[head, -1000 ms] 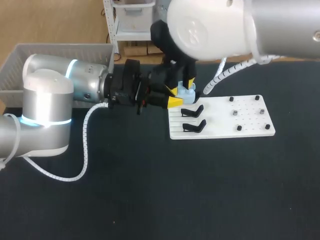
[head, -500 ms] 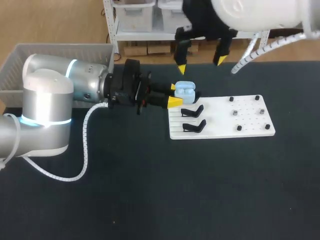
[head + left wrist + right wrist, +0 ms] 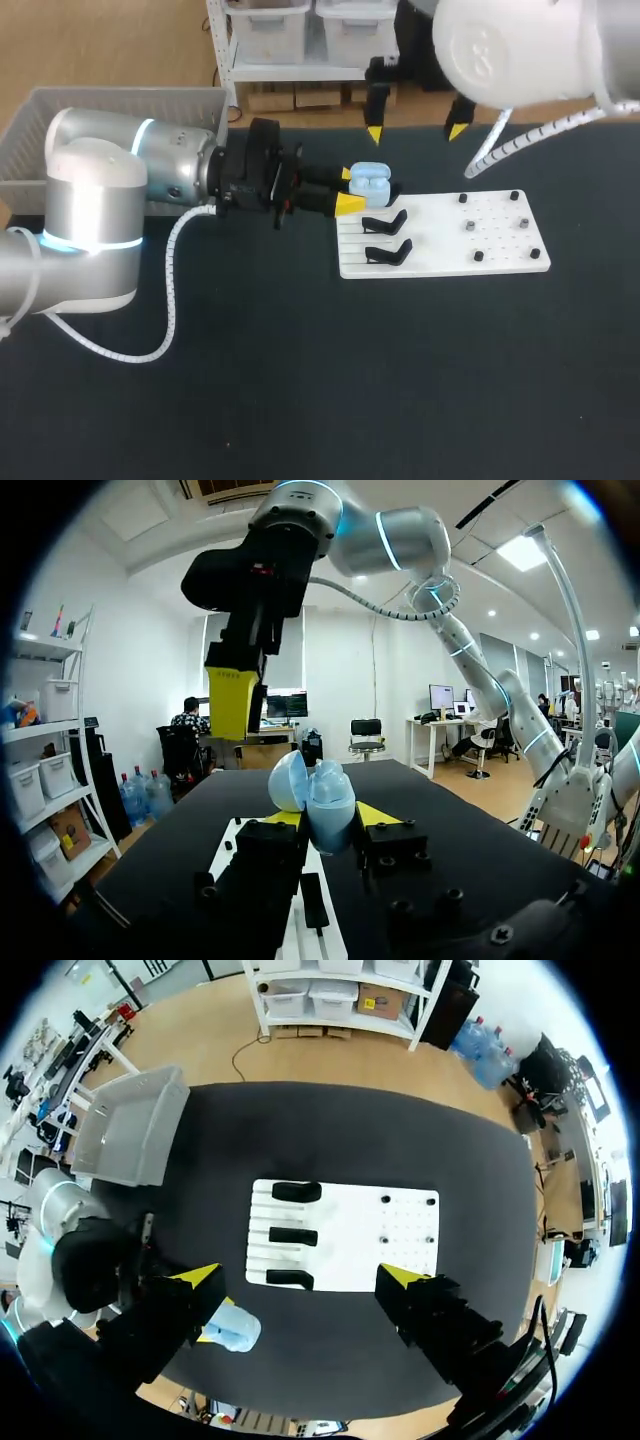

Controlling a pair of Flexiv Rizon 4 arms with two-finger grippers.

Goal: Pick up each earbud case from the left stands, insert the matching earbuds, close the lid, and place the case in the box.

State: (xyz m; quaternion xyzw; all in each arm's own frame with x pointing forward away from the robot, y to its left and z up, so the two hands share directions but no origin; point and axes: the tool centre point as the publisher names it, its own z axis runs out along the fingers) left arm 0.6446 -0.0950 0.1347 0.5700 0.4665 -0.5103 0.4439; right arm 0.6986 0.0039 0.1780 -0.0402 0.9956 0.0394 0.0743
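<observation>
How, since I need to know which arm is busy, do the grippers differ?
The left gripper is shut on the open light-blue earbud case; the right gripper is open and empty. The left gripper's fingers sit close around the case; the right gripper's stand wide apart. The left gripper lies level beside the white board; the right gripper points down from above. Both have yellow tips.

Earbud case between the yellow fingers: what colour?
The earbud case is pale blue, clearest in left wrist view.

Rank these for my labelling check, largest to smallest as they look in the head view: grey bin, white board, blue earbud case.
1. Grey bin, though partly hidden.
2. White board.
3. Blue earbud case, held in the left gripper.
</observation>
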